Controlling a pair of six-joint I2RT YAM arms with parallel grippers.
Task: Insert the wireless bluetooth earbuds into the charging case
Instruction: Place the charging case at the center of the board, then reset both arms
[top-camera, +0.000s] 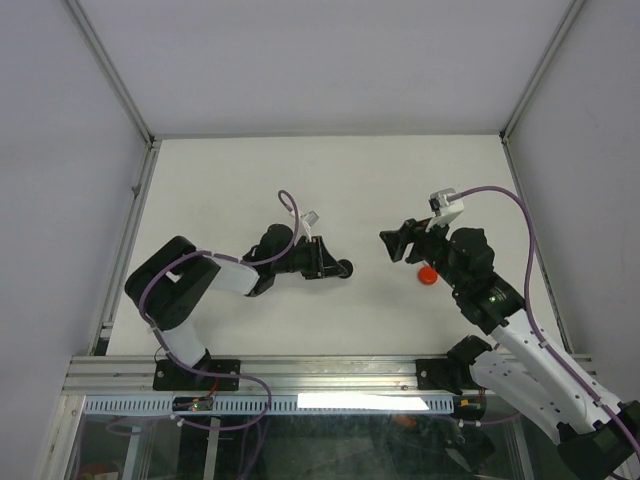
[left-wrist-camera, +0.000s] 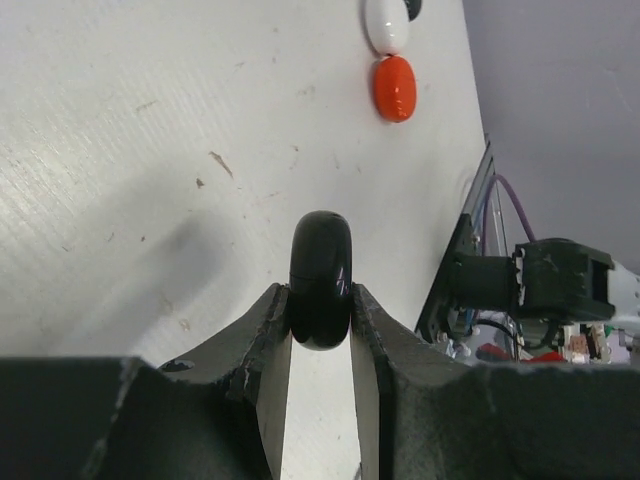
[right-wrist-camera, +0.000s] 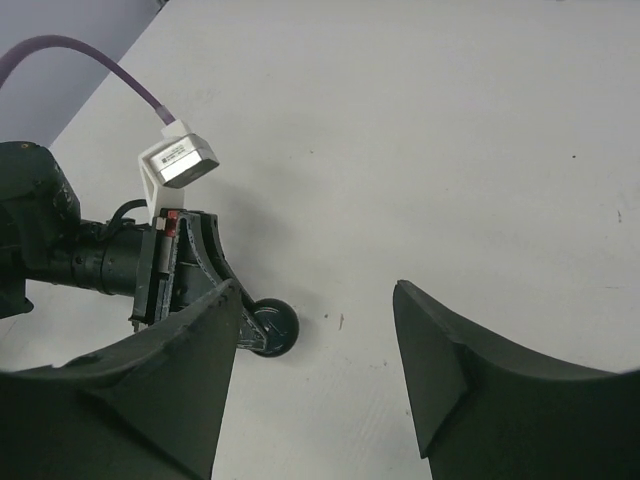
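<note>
A black round charging case (left-wrist-camera: 321, 270) is held in the air above the white table, and my left gripper (left-wrist-camera: 320, 300) is shut on its flat sides. From above, the same case (top-camera: 344, 268) sticks out at the tip of the left gripper (top-camera: 333, 267), at about the table's middle. It also shows in the right wrist view, where the case (right-wrist-camera: 275, 327) is beside the left finger. My right gripper (right-wrist-camera: 318, 290) hangs open over bare table with nothing between its fingers; from above it (top-camera: 396, 240) faces the left one across a gap. The earbuds are out of view.
A red puck-shaped case (top-camera: 428, 275) lies on the table just under the right wrist. In the left wrist view this red case (left-wrist-camera: 394, 88) sits close against a white one (left-wrist-camera: 386, 25). A metal rail (top-camera: 300, 372) runs along the near edge.
</note>
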